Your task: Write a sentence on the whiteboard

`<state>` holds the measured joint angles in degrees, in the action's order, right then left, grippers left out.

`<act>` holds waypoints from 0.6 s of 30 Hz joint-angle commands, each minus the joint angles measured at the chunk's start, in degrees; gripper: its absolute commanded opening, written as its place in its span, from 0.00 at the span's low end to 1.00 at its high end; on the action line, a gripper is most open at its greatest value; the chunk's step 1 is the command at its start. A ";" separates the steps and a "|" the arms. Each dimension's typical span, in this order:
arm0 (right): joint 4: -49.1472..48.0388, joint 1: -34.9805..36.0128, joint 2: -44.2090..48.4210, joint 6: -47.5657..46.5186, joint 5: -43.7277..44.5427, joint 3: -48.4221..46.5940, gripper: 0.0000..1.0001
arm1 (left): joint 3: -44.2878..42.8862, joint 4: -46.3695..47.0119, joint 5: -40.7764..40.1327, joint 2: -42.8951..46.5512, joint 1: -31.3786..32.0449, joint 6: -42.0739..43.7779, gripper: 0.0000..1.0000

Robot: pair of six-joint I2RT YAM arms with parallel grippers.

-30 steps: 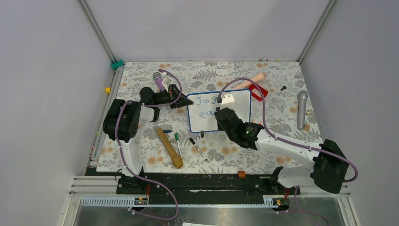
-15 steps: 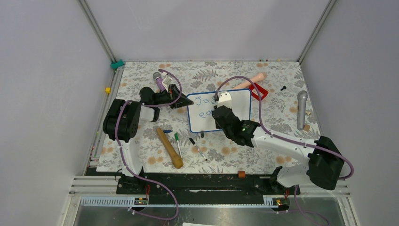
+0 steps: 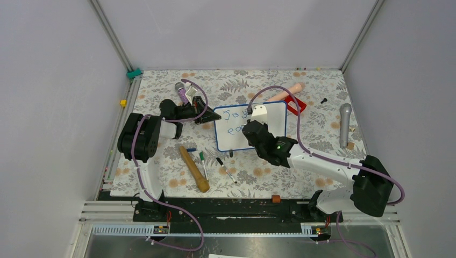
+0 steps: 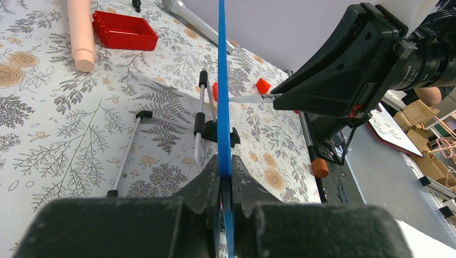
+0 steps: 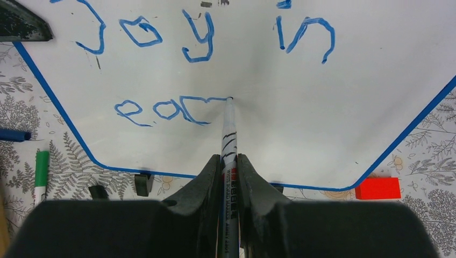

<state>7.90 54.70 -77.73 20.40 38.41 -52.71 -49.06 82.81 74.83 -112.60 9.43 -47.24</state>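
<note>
The whiteboard point(image 3: 277, 122), white with a thin blue frame, stands tilted mid-table. My left gripper point(image 3: 209, 119) is shut on its left edge; in the left wrist view the blue frame point(image 4: 221, 80) runs edge-on up from between the jaws of that gripper point(image 4: 225, 172). My right gripper point(image 5: 229, 161) is shut on a white, black-striped marker point(image 5: 228, 134). The marker's tip touches the board point(image 5: 333, 123) at the end of the second line. The sentence point(image 5: 204, 32) in blue reads "Joy in", with "eac" point(image 5: 166, 110) below it.
A wooden stick point(image 3: 194, 169), a green marker point(image 3: 202, 161) and a black pen point(image 3: 226, 169) lie in front of the board. A red box point(image 3: 297, 104) and a peach cylinder point(image 3: 287, 92) sit behind it. A grey microphone point(image 3: 344, 123) lies at the right.
My right gripper has shifted a little to the left and farther over the board with the marker. The left arm and the board have not moved.
</note>
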 commanded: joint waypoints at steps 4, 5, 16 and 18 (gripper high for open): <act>-12.95 -0.56 10.19 -1.94 0.43 8.81 0.00 | 0.54 1.53 7.50 -2.02 0.85 5.85 0.00; -16.13 -0.56 11.64 -2.52 -0.80 10.61 0.00 | 0.54 1.54 7.49 -2.00 0.77 5.85 0.00; -14.60 -0.55 8.52 -5.02 -3.43 7.30 0.00 | 0.54 1.56 7.46 -2.05 0.85 5.85 0.00; -13.35 -0.56 7.23 -4.79 -3.22 5.85 0.00 | 0.48 1.57 7.47 -2.02 0.76 5.89 0.00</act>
<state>-6.07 54.57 -68.66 16.45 35.00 -42.35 -49.06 82.85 74.85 -112.60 9.43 -47.18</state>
